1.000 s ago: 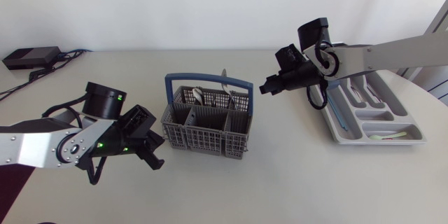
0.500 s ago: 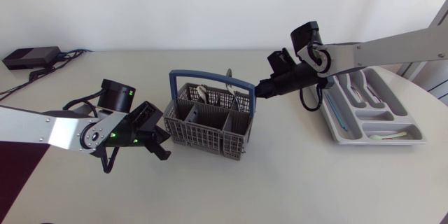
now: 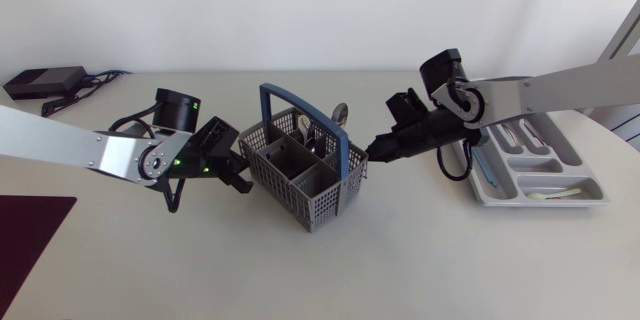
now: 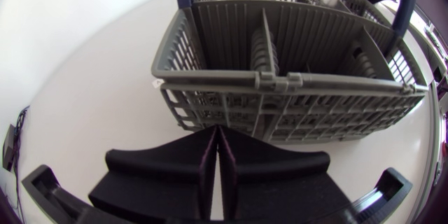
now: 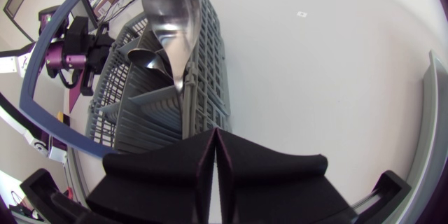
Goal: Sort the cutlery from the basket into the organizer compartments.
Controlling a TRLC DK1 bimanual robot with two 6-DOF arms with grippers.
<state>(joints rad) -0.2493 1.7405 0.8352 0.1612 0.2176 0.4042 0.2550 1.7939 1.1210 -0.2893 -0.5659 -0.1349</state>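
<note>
The grey basket (image 3: 300, 175) with a blue handle (image 3: 305, 120) stands mid-table, turned at an angle. Spoons (image 3: 338, 115) stick up from its far compartments. My left gripper (image 3: 240, 173) is shut and empty, its tips at the basket's left wall. My right gripper (image 3: 373, 150) is shut and empty at the basket's right corner. The left wrist view has the shut gripper (image 4: 215, 140) right before the basket wall (image 4: 280, 105). In the right wrist view the shut gripper (image 5: 213, 140) sits by the basket rim (image 5: 196, 105), under a large spoon (image 5: 171, 14). The grey organizer (image 3: 585, 175) lies at the right.
Some cutlery lies in the organizer's compartments, among it a pale piece (image 3: 555, 196) at the front. A black box with cables (image 3: 40, 82) sits at the back left corner. The organizer's rim (image 5: 430, 147) shows beside my right gripper.
Both arms have closed in on the basket from either side and their grippers have shut. The basket has turned and slid a little to the right.
</note>
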